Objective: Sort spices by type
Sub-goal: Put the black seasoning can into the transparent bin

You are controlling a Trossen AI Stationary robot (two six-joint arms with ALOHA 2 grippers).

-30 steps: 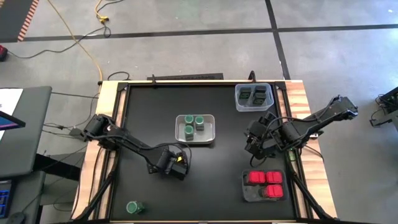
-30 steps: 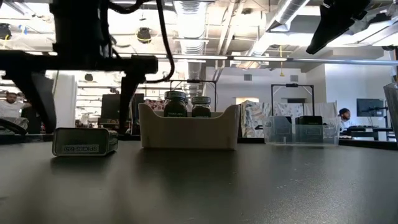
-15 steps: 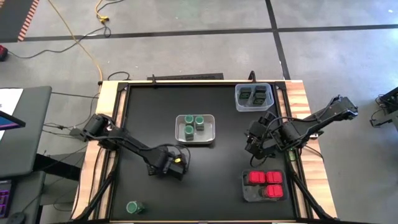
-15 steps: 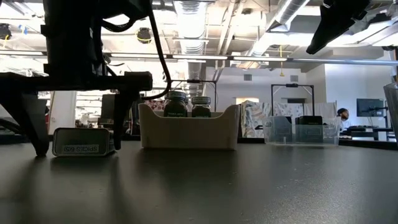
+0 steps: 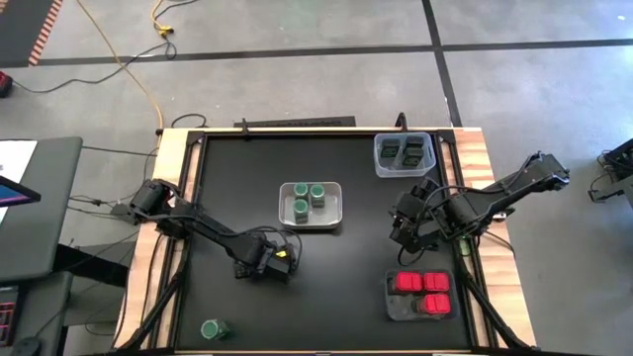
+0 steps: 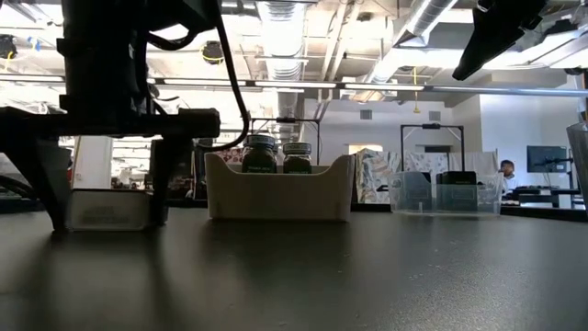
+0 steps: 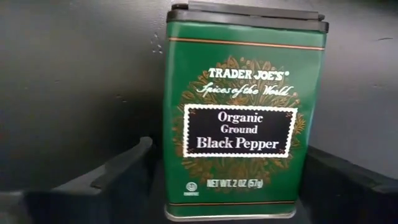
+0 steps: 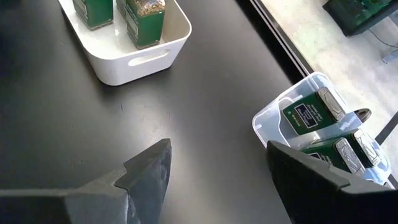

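Observation:
A green Black Pepper tin (image 7: 239,118) lies flat on its back on the black table, also seen in the low view (image 6: 110,210). My left gripper (image 5: 270,265) is down over it and open, with one finger on each long side of the tin (image 7: 236,186). In the high view the gripper hides most of the tin. My right gripper (image 5: 406,229) hovers open above bare table near the right edge (image 8: 217,180). A single green-lidded jar (image 5: 215,329) stands near the table's near-left corner. My left gripper comes from above, pointing down, its fingers (image 6: 53,184) reaching the table beside the tin's long sides. I cannot tell whether they touch the tin.
A white tray (image 5: 336,203) mid-table holds three green-lidded jars (image 6: 260,154). A clear bin (image 5: 377,155) at the far right holds dark tins (image 8: 308,115). A grey tray (image 5: 393,309) at the near right holds red boxes (image 5: 420,284). Bare table lies between them.
My left gripper has come down over the tin, from above it until its fingers stand at table height on either side, and has shifted slightly toward the table's left. My right arm has kept still.

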